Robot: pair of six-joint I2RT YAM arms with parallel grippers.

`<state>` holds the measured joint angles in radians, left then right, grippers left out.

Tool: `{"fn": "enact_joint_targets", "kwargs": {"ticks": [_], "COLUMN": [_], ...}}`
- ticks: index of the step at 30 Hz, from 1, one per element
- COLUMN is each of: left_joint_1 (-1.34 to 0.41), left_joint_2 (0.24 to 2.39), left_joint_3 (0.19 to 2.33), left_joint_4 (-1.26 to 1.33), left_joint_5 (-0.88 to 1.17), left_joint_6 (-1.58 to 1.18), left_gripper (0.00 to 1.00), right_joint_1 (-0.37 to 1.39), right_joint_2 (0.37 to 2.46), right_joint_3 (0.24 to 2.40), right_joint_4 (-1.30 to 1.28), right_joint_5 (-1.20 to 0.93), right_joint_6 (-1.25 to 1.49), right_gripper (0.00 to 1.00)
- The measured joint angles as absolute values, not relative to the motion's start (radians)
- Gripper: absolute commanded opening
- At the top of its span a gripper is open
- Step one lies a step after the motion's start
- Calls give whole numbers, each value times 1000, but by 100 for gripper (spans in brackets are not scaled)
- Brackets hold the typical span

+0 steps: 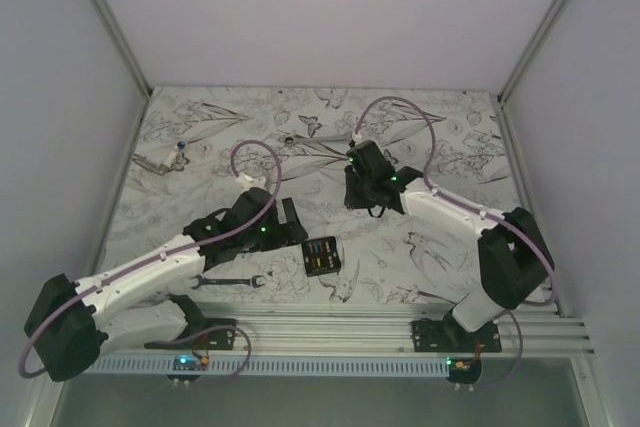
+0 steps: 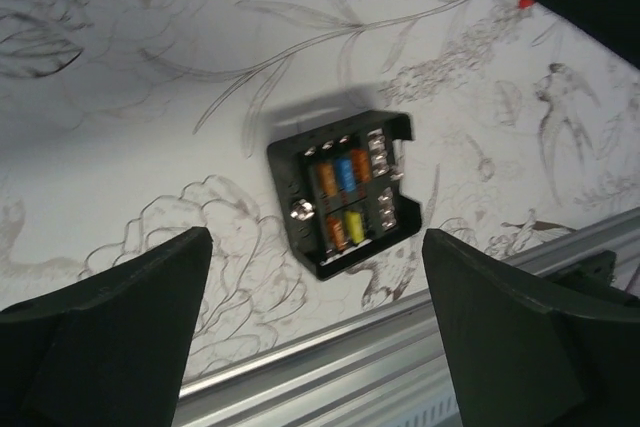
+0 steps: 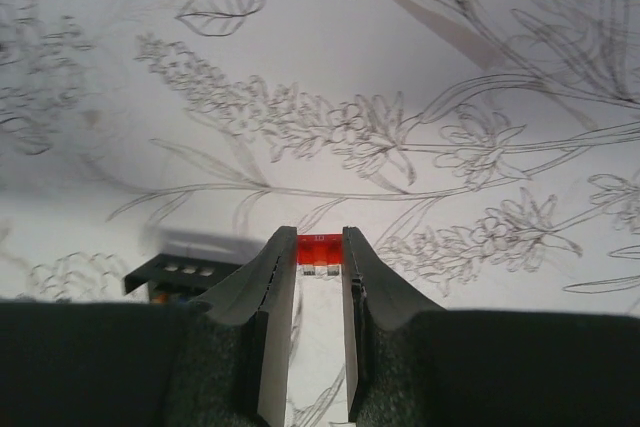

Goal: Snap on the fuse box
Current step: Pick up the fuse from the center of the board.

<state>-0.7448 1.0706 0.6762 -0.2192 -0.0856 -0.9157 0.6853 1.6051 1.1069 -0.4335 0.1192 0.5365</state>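
The fuse box (image 1: 321,257) lies flat on the desk (image 1: 440,127), close to the near edge and between the two arms. It is a small black square box with its top open. In the left wrist view the fuse box (image 2: 343,194) shows little coloured bits inside. One row has an orange one, a blue one and an orange one. The next row has an orange one and a yellow one. A silver screw sits at one side of the rows.

The left tool (image 1: 288,222) is just beside the box, on its left side. Its two fingers are wide apart and hold nothing. In its own view the left tool (image 2: 317,237) hangs above the box, which shows in the gap between the two dark fingers. It does not touch the box.

The right tool (image 1: 362,197) is farther back on the desk, apart from the box. In its own view the right tool (image 3: 320,247) has its two fingers close together, and they pinch a small red piece (image 3: 320,250) at their tips. A corner of the fuse box (image 3: 180,272) peeks out low on the left of those fingers.

A wrench (image 1: 228,281) lies on the desk under the left arm, to the left of the box. A metal rail (image 1: 400,322) runs along the near edge of the desk.
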Motion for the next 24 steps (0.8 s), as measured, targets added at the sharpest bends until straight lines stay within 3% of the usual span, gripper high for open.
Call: {"fn": "enact_joint_targets", "kwargs": {"ticks": [3, 14, 24], "left_joint_1": [-763, -851, -913], "left_joint_2": [1081, 1124, 1159], "left_joint_3": [673, 669, 673], "left_joint_4": [-148, 106, 210], "left_joint_5": [-97, -193, -285], "left_joint_6": [-913, -889, -871], "left_gripper": [83, 52, 37], "right_joint_1": [688, 720, 745], "right_joint_2": [1557, 1415, 1389], "right_joint_3": [1076, 1002, 948], "right_joint_4": [-410, -276, -194], "right_joint_5": [84, -34, -81], "right_joint_6": [560, 691, 775], "right_gripper": [23, 23, 23]}}
